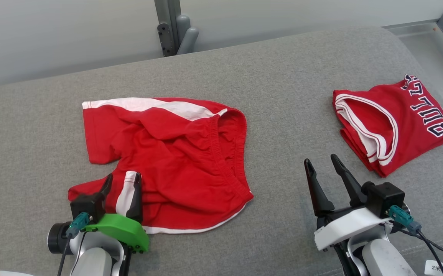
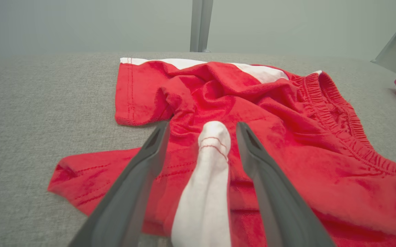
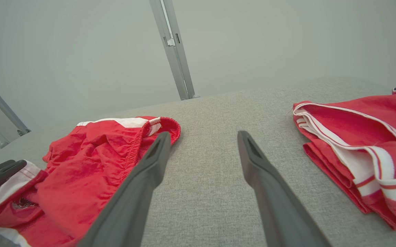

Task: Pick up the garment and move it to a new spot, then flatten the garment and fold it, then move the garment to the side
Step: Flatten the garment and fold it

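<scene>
A folded red jersey (image 1: 394, 122) with white trim lies on the grey fabric surface (image 1: 282, 76) — a metal post (image 1: 168, 27) stands at its far edge.

The folded red jersey (image 1: 394, 124) carries the one clear word. In the head view, "BULLS" runs up its far side in dark block letters outlined in white, with the last letter partly turned over the edge. In the right wrist view only a scrap of that lettering shows, unreadable. A small white tag (image 1: 435, 267) at the lower right bears a "2" followed by an unclear mark. The red shorts (image 3: 81, 178) have a small dark emblem (image 3: 21, 203), too small to read.
</scene>
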